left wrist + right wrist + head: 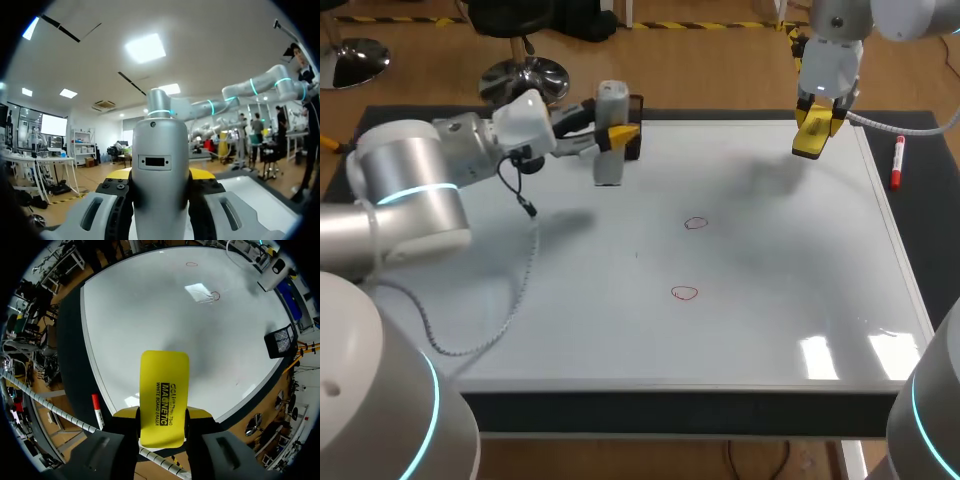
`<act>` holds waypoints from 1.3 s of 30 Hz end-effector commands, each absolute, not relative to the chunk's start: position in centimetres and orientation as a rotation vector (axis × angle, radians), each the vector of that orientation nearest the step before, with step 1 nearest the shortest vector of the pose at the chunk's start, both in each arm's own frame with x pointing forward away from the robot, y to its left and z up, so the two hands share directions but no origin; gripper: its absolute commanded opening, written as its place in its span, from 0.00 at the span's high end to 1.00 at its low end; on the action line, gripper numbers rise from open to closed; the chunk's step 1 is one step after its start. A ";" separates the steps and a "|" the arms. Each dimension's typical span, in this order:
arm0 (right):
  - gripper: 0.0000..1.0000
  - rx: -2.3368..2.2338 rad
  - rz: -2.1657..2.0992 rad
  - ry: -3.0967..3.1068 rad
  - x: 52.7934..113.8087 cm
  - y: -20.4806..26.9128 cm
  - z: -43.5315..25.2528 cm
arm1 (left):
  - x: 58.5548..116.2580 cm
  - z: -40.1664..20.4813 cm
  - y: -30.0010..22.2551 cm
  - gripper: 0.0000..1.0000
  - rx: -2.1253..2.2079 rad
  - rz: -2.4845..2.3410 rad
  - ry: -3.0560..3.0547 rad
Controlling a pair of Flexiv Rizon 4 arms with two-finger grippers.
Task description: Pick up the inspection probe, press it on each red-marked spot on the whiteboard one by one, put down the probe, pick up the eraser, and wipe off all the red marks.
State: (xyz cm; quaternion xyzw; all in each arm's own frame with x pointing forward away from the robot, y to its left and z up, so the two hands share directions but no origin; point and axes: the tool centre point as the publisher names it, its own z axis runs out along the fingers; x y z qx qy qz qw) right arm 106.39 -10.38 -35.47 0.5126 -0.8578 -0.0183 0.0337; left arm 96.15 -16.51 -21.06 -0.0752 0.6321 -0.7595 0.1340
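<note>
The grey inspection probe [609, 140] stands upright over the whiteboard's [760, 330] far left part, and my left gripper [617, 134] is shut on it. In the left wrist view the probe [160, 165] fills the space between the yellow tips of the left gripper [161, 176]. My right gripper [817, 122] hangs above the far right corner, shut on the yellow eraser [809, 140]. That eraser [164, 395] sticks out ahead of the right gripper [162, 415]. Two red marks [695, 223] [684, 293] lie mid-board; both red marks [215, 296] [191, 264] also show far ahead of the eraser.
A red marker [897, 162] lies on the dark mat beside the board's right edge, and the marker [97, 411] also shows beside my right gripper. A black holder [635, 140] stands just behind the probe. A cable [510, 290] trails from my left arm across the board's left side.
</note>
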 end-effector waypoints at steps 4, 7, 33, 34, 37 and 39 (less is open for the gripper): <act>1.00 1.577 -0.053 -2.633 106.5 -10.4 -35.3 | 96.3 -21.0 -14.0 1.00 -0.265 -2.194 1.775; 1.00 1.577 -0.053 -2.633 106.5 -10.4 -35.3 | 96.6 -20.9 -13.2 1.00 -0.278 -2.183 1.763; 1.00 1.577 -0.053 -2.633 106.5 -10.4 -35.3 | 97.3 -21.0 -11.8 1.00 -0.315 -2.175 1.744; 1.00 1.577 -0.053 -2.633 106.5 -10.4 -35.3 | 97.3 -21.0 -11.8 1.00 -0.315 -2.175 1.744; 1.00 1.577 -0.053 -2.633 106.5 -10.4 -35.3 | 97.3 -21.0 -11.8 1.00 -0.315 -2.175 1.744; 1.00 1.577 -0.053 -2.633 106.5 -10.4 -35.3 | 97.3 -21.0 -11.8 1.00 -0.315 -2.175 1.744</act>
